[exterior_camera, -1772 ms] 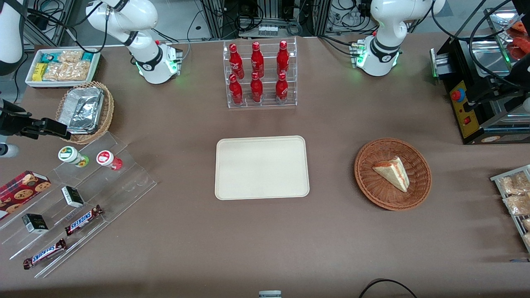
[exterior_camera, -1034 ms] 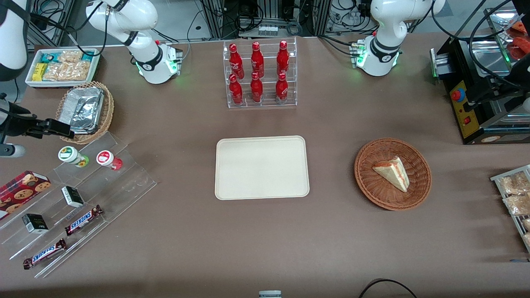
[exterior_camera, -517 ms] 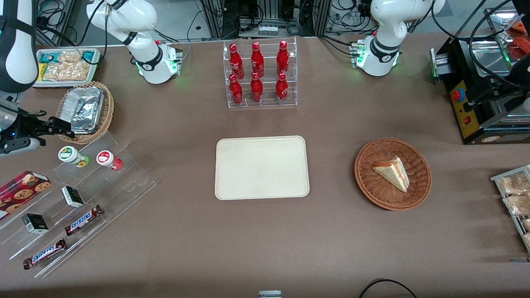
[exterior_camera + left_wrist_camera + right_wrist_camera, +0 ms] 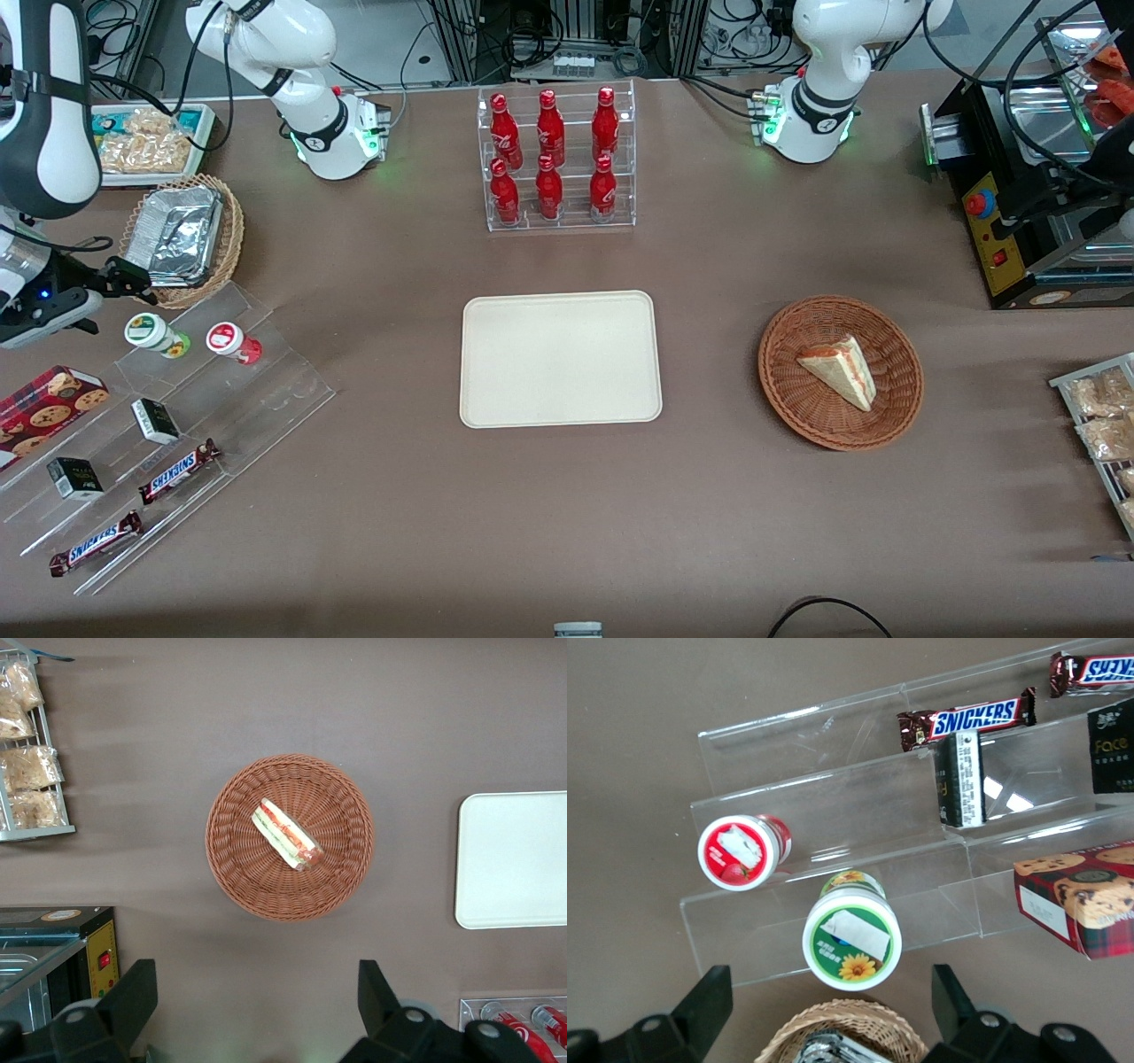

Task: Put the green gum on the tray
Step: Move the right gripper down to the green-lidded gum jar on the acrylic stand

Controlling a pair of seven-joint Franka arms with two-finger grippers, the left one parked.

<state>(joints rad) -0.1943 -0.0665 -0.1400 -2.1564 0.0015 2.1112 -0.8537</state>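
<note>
The green gum (image 4: 151, 332), a small cylindrical bottle with a green-yellow body and a white round lid rimmed in green (image 4: 851, 937), is seen standing upright on the top step of a clear acrylic stepped display stand (image 4: 266, 390), toward the working arm's end of the table. Just beside it on the next step down, apart from it, a like bottle with red body and red-rimmed lid (image 4: 232, 341) is noted. On the lower steps, small black boxes (image 4: 155, 420) and brown Snickers bars (image 4: 179, 470) are laid; a red box printed with cookies (image 4: 49, 403) rests at the stand's end.

The right arm's black two-finger gripper (image 4: 124, 276) is held just above the green gum, slightly farther from the front camera, not touching it. In the right wrist view its fingers (image 4: 709, 1005) are seen spread wide, with the green gum's lid between them and nothing gripped.

A round wicker basket holding crumpled foil trays (image 4: 182, 239) sits near the stand, under the gripper.

The large flat cream-coloured rectangular tray (image 4: 561, 359) with rounded corners and a low rim lies at the table's middle, well apart from the green gum, with nothing on it.
</note>
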